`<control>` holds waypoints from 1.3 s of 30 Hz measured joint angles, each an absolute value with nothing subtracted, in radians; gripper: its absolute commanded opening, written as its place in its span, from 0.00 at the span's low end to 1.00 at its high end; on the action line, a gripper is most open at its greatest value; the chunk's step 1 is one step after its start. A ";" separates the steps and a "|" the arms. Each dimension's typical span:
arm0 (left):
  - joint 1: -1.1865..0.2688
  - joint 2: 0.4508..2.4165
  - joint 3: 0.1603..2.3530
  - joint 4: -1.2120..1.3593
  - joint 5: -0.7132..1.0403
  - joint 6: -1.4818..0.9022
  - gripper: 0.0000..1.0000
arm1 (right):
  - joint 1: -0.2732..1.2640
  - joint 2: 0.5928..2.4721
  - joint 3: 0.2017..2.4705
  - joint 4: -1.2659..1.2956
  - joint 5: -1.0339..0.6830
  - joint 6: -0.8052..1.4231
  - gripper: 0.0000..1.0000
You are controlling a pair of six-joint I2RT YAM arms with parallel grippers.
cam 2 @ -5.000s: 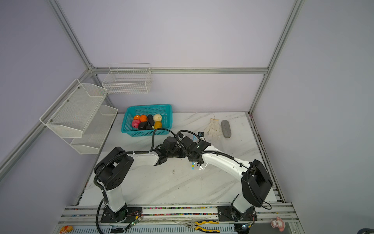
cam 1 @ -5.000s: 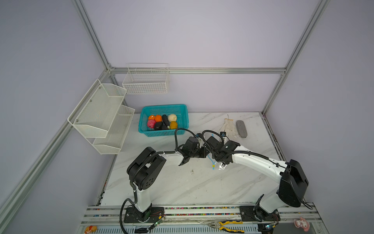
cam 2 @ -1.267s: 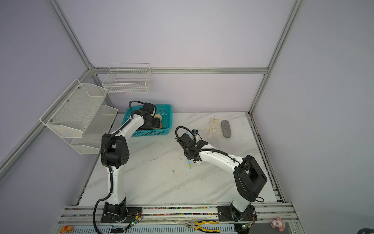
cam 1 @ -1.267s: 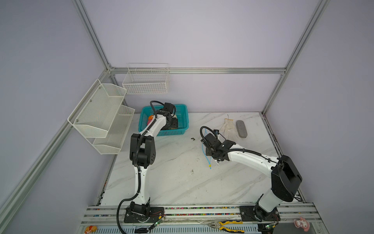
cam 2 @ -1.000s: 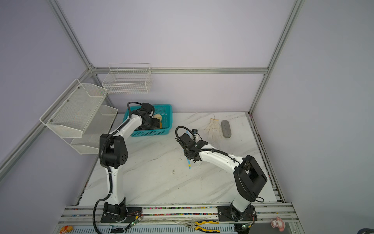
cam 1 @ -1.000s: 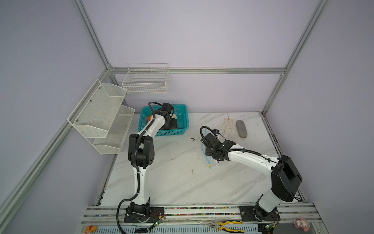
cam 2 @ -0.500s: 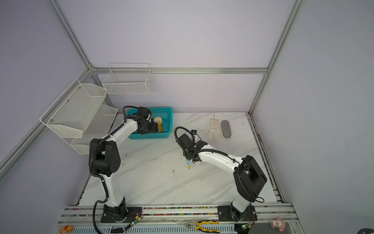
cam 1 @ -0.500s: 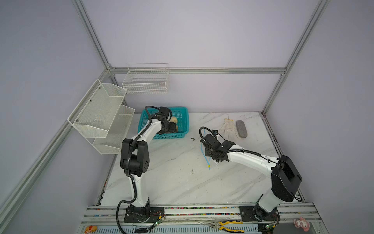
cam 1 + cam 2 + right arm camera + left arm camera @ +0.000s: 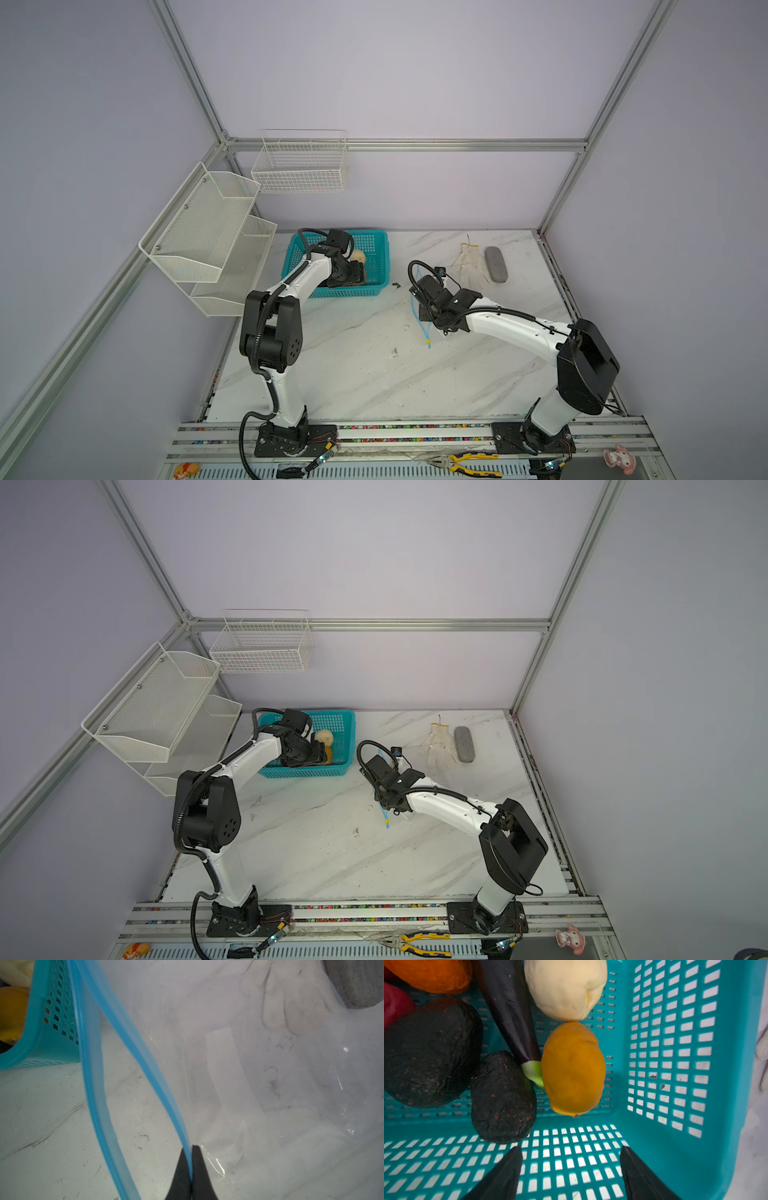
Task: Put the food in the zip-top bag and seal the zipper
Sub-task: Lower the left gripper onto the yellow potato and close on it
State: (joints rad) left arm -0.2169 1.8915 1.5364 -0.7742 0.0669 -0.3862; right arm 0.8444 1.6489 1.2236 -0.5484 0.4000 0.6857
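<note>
My left hand (image 9: 570,1148) hangs wide open in the basket (image 9: 735,1043) near an orange ball (image 9: 573,1068); my right hand (image 9: 191,1148) pinches the zipper (image 9: 145,1057) of the bag (image 9: 270,1088).

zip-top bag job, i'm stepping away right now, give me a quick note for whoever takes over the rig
Left gripper: open, empty, reaching into the teal basket, close to the orange-yellow fruit.
Right gripper: shut on the zipper strip of the zip-top bag, holding its mouth open beside the basket.
All the food that shows is in the basket; none shows in the bag.
Done: bag mouth is open. Left: move every piece over, then seal the zipper.
</note>
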 measured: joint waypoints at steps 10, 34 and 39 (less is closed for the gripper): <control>-0.281 1.985 1.679 -0.836 0.003 -0.409 0.72 | 0.846 1.754 1.279 -0.535 0.375 0.690 0.00; -0.289 2.210 1.893 -0.903 -0.089 -0.427 0.56 | 0.847 1.779 1.300 -0.535 0.360 0.691 0.00; -0.288 2.214 1.901 -0.908 -0.099 -0.425 0.48 | 0.847 1.779 1.300 -0.535 0.361 0.691 0.00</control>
State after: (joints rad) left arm -0.2878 2.2143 1.9015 -0.9081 -0.0994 -0.4252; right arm 0.8467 1.7786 1.3003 -0.5346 0.3607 0.6910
